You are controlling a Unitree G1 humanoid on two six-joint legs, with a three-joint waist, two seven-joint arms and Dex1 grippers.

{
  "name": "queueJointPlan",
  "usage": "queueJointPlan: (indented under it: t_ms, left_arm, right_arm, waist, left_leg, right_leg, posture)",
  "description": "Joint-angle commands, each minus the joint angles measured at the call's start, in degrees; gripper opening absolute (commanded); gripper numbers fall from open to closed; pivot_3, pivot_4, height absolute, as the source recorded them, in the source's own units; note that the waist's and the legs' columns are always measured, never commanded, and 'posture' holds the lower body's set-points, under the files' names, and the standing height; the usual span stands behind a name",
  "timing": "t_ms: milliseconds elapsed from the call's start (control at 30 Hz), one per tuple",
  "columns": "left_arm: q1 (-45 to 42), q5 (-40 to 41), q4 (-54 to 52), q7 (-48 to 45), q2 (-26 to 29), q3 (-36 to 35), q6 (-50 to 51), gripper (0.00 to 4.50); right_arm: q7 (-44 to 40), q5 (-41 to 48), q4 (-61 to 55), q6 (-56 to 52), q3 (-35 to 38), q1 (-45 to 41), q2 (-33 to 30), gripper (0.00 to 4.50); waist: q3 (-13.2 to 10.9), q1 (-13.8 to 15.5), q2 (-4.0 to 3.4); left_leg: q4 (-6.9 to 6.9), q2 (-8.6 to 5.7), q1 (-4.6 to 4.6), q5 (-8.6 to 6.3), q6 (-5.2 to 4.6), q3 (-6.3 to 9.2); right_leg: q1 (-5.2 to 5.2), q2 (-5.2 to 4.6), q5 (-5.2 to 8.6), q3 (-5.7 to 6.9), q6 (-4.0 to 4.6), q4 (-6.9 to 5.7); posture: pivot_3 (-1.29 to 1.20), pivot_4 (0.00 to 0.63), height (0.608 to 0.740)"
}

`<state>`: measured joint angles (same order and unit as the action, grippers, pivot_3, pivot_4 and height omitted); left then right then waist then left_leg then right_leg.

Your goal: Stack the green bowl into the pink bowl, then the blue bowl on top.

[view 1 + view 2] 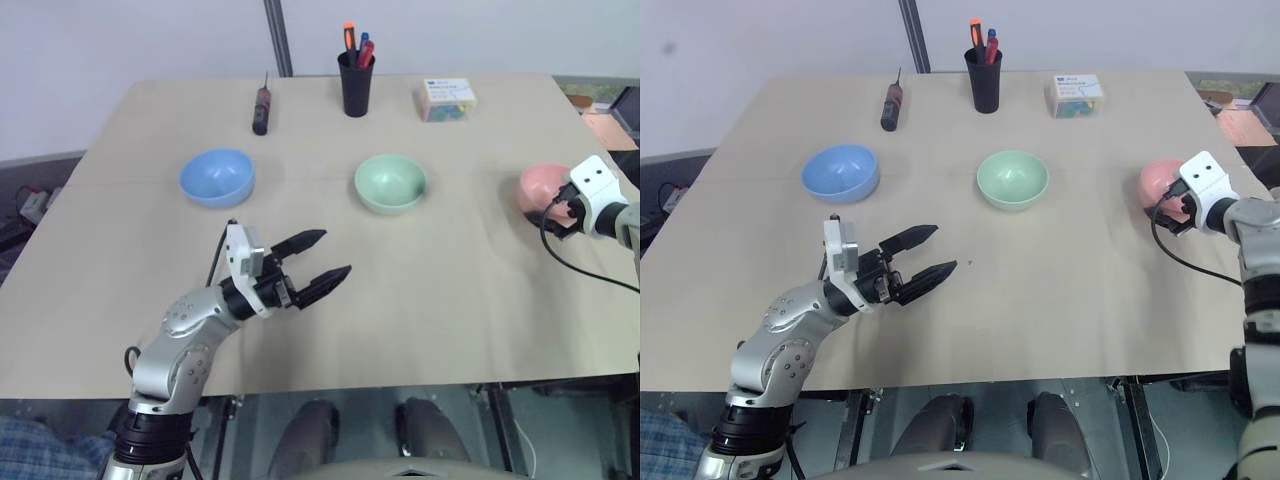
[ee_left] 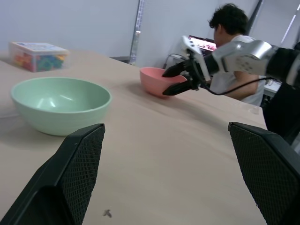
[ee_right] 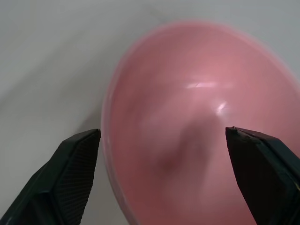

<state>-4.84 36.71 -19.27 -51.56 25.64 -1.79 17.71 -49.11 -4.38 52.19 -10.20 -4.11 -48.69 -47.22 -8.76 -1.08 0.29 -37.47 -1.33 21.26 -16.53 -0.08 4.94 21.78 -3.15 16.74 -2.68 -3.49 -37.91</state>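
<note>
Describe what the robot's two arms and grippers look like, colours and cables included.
The left arm has rounded silver-grey segments with black joints and a white block at the wrist; the left gripper has two black tapered fingers with ribbed inner pads. The right gripper is likewise black-fingered, behind a white wrist block with two dark dots. A black cable loops below it.

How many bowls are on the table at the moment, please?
3: the blue bowl toward the table's left, the green bowl in the middle, the pink bowl at the right by the right gripper.
</note>
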Motion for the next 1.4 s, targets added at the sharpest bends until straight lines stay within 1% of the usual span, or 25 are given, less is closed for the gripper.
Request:
queueJointPlan:
  t_ms: [33,100,167,200,267,433,500,567,667,767,833,933,1000,1100,1133,1167,1200,1267,1300,1333,1367,1400]
  left_arm:
    - [-0.35,-0.46,-1.13,-0.43,0.28,-0.45,-1.53,4.50]
    - [0.31,-0.63,-1.44,-0.14,0.41,-0.85,-1.66,4.50]
    - [1.51,-0.54,-2.10,0.27,0.55,-1.22,-1.64,4.50]
    - [2.06,-0.45,-2.46,0.44,0.58,-1.33,-1.62,4.50]
    - [2.92,-0.57,-2.86,0.54,0.75,-1.42,-1.85,4.50]
    - [3.35,-0.62,-2.92,0.91,1.04,-1.86,-2.09,4.50]
    - [3.53,-0.56,-2.70,0.77,1.47,-2.35,-2.16,4.50]
    - [3.78,-0.64,-2.10,0.52,2.11,-3.15,-2.41,4.50]
    - [4.13,-0.85,-1.27,0.33,2.80,-4.20,-2.80,4.50]
    - [4.43,-1.01,-0.52,-0.05,3.23,-4.77,-3.11,4.50]
    - [4.57,-0.99,-0.21,-0.25,3.36,-5.00,-3.17,4.50]
    - [4.26,-1.33,0.46,-0.68,3.56,-4.90,-3.37,4.50]
    - [3.97,-1.46,0.71,-0.80,3.57,-4.85,-3.35,4.50]
    - [3.56,-1.60,1.18,-1.11,3.65,-5.04,-3.31,4.50]
    - [3.41,-1.61,1.36,-1.22,3.69,-5.14,-3.30,4.50]
    - [3.32,-1.62,1.47,-1.28,3.71,-5.20,-3.28,4.50]
    - [3.22,-1.64,1.58,-1.32,3.72,-5.23,-3.29,4.50]
    - [3.01,-1.74,1.77,-1.35,3.72,-5.18,-3.33,4.50]
    - [2.87,-1.78,1.85,-1.34,3.70,-5.11,-3.32,4.50]
    - [2.73,-1.80,1.90,-1.29,3.64,-5.03,-3.28,4.50]
    - [2.62,-1.78,1.91,-1.21,3.58,-4.96,-3.20,4.50]
    - [2.55,-1.79,1.90,-1.14,3.51,-4.90,-3.16,4.50]
  right_arm:
    - [-2.06,-3.31,6.51,2.88,-2.16,-4.54,-0.98,3.16]
    - [-2.67,-3.82,8.48,3.80,-2.53,-5.76,-0.84,2.19]
    - [-3.48,-4.43,9.57,4.88,-2.97,-6.28,-0.74,1.35]
    - [-3.64,-4.63,9.95,5.27,-3.01,-6.41,-0.67,0.84]
    - [-4.04,-4.84,10.11,6.02,-3.00,-6.38,-0.47,0.08]
    - [-6.08,-6.49,8.88,8.52,-4.38,-5.92,-0.52,0.08]
    - [-7.76,-5.59,4.58,9.54,-4.13,-4.84,-0.02,0.08]
    - [-11.63,-3.78,-6.44,9.50,-4.42,-1.37,0.26,0.08]
    - [-17.85,-1.71,-31.97,5.59,-6.63,8.83,-1.26,0.08]
    - [-18.55,-4.23,-51.74,2.42,-9.64,17.22,-2.18,0.08]
    - [-17.88,-6.91,-62.32,-0.29,-12.45,21.10,-1.28,0.08]
    - [-17.94,-9.27,-74.36,-5.81,-17.00,23.79,1.43,0.08]
    - [-17.78,-11.52,-78.67,-7.93,-20.04,23.63,3.43,0.08]
    - [-17.17,-15.81,-81.35,-9.48,-23.58,22.29,5.27,0.08]
    - [-16.94,-16.86,-81.49,-9.55,-24.13,21.86,5.55,0.42]
    - [-16.81,-17.52,-81.57,-9.62,-24.42,21.62,5.72,0.92]
    - [-16.52,-18.11,-81.34,-9.71,-24.58,21.26,5.99,0.97]
    - [-16.04,-18.98,-80.80,-9.90,-24.53,20.68,6.43,1.70]
    - [-15.90,-19.39,-80.45,-9.79,-24.41,20.32,6.47,2.21]
    - [-15.91,-19.66,-80.20,-9.70,-24.26,20.06,6.47,2.53]
    - [-16.02,-19.76,-80.05,-9.67,-24.07,19.88,6.43,3.10]
    - [-16.18,-19.73,-80.01,-9.74,-23.86,19.74,6.38,3.50]
  waist:
    - [-0.01,0.02,0.00]
    - [-0.01,0.01,0.00]
    - [0.00,-0.04,-0.01]
    - [0.00,-0.07,-0.01]
    - [0.02,-0.24,0.03]
    - [0.01,-0.14,0.04]
    - [0.01,-0.28,0.03]
    - [0.01,-0.64,0.03]
    - [-0.01,-1.22,-0.02]
    - [-0.02,-1.20,-0.05]
    - [-0.02,-1.03,-0.04]
    - [-0.03,-0.95,-0.01]
    - [-0.03,-0.88,-0.01]
    - [-0.04,-0.70,-0.01]
    - [-0.04,-0.61,-0.01]
    - [-0.04,-0.58,-0.01]
    - [-0.04,-0.47,0.00]
    - [-0.04,-0.26,0.00]
    - [-0.04,-0.09,0.00]
    - [-0.05,-0.06,0.00]
    - [-0.05,0.03,0.01]
    - [-0.05,0.07,0.01]
  left_leg:
    - [0.00,0.00,0.04,0.00,0.00,0.01]
    - [-0.01,0.00,0.13,0.00,0.01,0.03]
    - [-0.07,0.00,0.29,0.01,0.01,0.03]
    - [-0.13,0.00,0.44,0.00,0.01,0.03]
    - [-0.26,0.01,0.59,0.00,0.01,-0.01]
    - [-0.42,0.01,0.61,0.00,0.01,0.06]
    - [-0.50,0.01,0.62,0.00,0.00,0.06]
    - [-0.51,0.03,0.62,0.00,0.00,0.07]
    - [-0.55,0.11,0.72,-0.01,0.01,0.08]
    - [-0.61,0.12,0.89,-0.02,0.00,0.14]
    - [-0.71,0.11,0.90,-0.03,0.00,0.14]
    - [-0.89,0.06,0.83,-0.10,-0.11,0.14]
    - [-0.92,0.01,0.78,-0.11,-0.15,0.15]
    - [-0.94,0.00,0.71,-0.10,-0.14,0.20]
    - [-0.94,-0.02,0.72,-0.07,-0.07,0.21]
    - [-0.94,-0.04,0.72,-0.01,0.02,0.22]
    - [-0.94,-0.04,0.72,-0.01,0.03,0.22]
    - [-0.94,-0.05,0.73,-0.01,0.03,0.21]
    - [-0.93,-0.05,0.73,-0.01,0.04,0.21]
    - [-0.92,-0.04,0.74,-0.01,0.04,0.21]
    - [-0.92,-0.04,0.75,-0.01,0.04,0.21]
    - [-0.91,-0.03,0.75,0.00,0.04,0.21]
  right_leg:
    - [0.04,0.00,0.00,0.01,0.00,0.00]
    - [0.12,-0.01,0.00,0.02,0.00,0.00]
    - [0.27,-0.02,0.00,0.02,0.00,-0.02]
    - [0.42,-0.02,-0.01,0.02,0.00,-0.06]
    - [0.59,-0.02,-0.01,-0.02,0.00,-0.16]
    - [0.54,-0.01,-0.02,0.04,0.01,-0.23]
    - [0.53,0.00,-0.02,0.05,0.00,-0.25]
    - [0.54,0.01,-0.02,0.05,0.00,-0.29]
    - [0.67,-0.01,-0.02,0.02,0.00,-0.40]
    - [0.90,-0.03,-0.01,0.05,0.00,-0.57]
    - [0.92,-0.04,-0.01,0.04,0.00,-0.66]
    - [0.87,-0.03,-0.02,0.03,0.00,-0.88]
    - [0.84,-0.03,-0.02,0.03,-0.01,-0.96]
    - [0.77,-0.01,-0.02,0.08,0.00,-1.01]
    - [0.78,-0.01,-0.02,0.09,0.00,-1.02]
    - [0.78,-0.02,-0.02,0.10,0.00,-1.01]
    - [0.78,-0.02,-0.02,0.10,0.00,-1.00]
    - [0.79,-0.03,-0.02,0.09,0.00,-0.97]
    - [0.79,-0.02,-0.02,0.09,0.00,-0.96]
    - [0.81,-0.02,-0.02,0.09,0.00,-0.95]
    - [0.83,-0.02,-0.02,0.09,0.01,-0.94]
    - [0.83,-0.01,-0.02,0.09,0.01,-0.94]
  posture:
    - [0.00,0.150,0.740]
    - [0.00,0.150,0.740]
    - [0.00,0.150,0.740]
    - [0.00,0.150,0.740]
    - [0.00,0.150,0.740]
    - [0.00,0.150,0.740]
    - [0.00,0.150,0.740]
    - [0.00,0.150,0.740]
    - [0.00,0.150,0.740]
    - [0.00,0.150,0.740]
    - [0.00,0.150,0.740]
    - [0.00,0.150,0.740]
    - [0.00,0.150,0.740]
    - [0.00,0.150,0.740]
    - [0.00,0.150,0.740]
    - [0.00,0.150,0.740]
    - [0.00,0.150,0.740]
    - [0.00,0.150,0.740]
    - [0.00,0.150,0.740]
    - [0.00,0.150,0.740]
    - [0.00,0.150,0.740]
    - [0.00,0.150,0.740]
